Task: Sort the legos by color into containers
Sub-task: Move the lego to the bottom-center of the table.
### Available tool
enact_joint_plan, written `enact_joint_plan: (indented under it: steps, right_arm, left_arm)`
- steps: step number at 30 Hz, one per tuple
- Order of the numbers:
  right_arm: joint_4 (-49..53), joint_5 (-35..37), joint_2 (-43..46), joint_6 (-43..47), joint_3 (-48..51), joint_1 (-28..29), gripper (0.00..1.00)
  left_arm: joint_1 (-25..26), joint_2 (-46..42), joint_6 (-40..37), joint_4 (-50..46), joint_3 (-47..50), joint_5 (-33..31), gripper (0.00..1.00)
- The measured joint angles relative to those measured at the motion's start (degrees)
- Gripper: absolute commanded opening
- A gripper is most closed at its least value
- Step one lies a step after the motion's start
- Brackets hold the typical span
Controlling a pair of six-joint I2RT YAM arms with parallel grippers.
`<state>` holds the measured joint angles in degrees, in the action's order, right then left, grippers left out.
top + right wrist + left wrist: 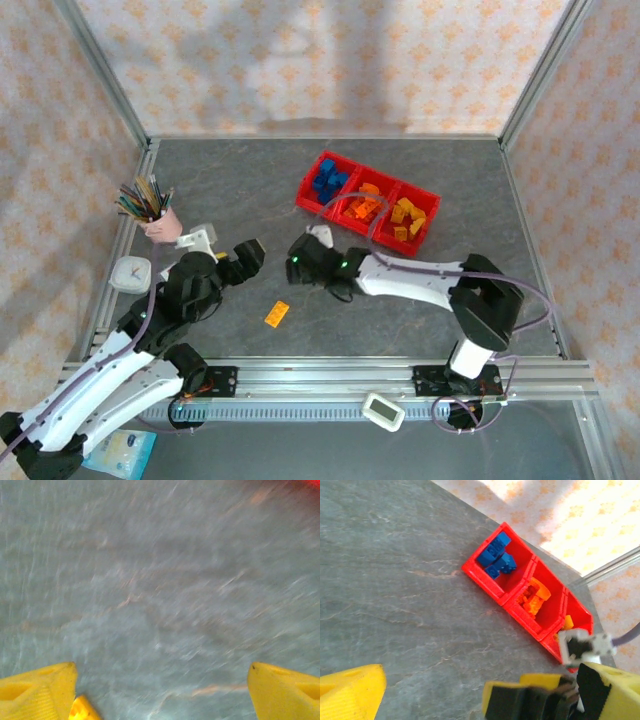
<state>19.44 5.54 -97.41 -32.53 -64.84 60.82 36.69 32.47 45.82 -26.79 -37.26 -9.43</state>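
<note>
Top view: one loose orange brick (276, 314) lies flat on the grey table (230, 190), toward the near edge.
- Right claw (298, 260) is just beyond the brick and slightly to its right. It is apart from the brick, not touching.
- Left claw (246, 257) is beyond the brick and to its left, also apart.
- The brick lies nearer the arm bases than either claw, roughly between the two.

Right wrist view, blurred:
- The yellow pads (35, 692) sit at the two bottom corners, wide apart.
- Bare table shows between them and nothing is gripped.
- A small yellow-orange sliver (82, 711) lies just beside the left-hand pad; cannot tell what it is.

Left wrist view: one yellow pad (350, 695) sits at bottom left and another at bottom right. The gap is wide and nothing is held.

Red tray (309, 180) has three joined compartments. It sits at the far right-centre of the table, well apart from the loose brick.
- Left compartment: blue bricks (328, 181).
- Middle compartment: orange bricks (362, 207).
- Right compartment: yellow-orange bricks (408, 218).

Pink cup (161, 228) of pencils (140, 197) stands at the left edge, near the left claw and well apart from the tray.
</note>
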Motion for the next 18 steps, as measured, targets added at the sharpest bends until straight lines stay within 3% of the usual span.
enact_joint_plan:
  steps: [11, 18]
  right_arm:
    - [0.3, -0.3, -8.2, -10.0, -1.2, 10.7, 0.86]
    - [2.0, 1.4, -14.0, -12.5, -7.2, 13.2, 0.89]
  left_arm:
    - [0.0, -7.6, 4.3, -8.2, 0.7, -4.6, 0.99]
    - [0.0, -8.2, 5.4, -10.5, 0.7, -6.2, 0.99]
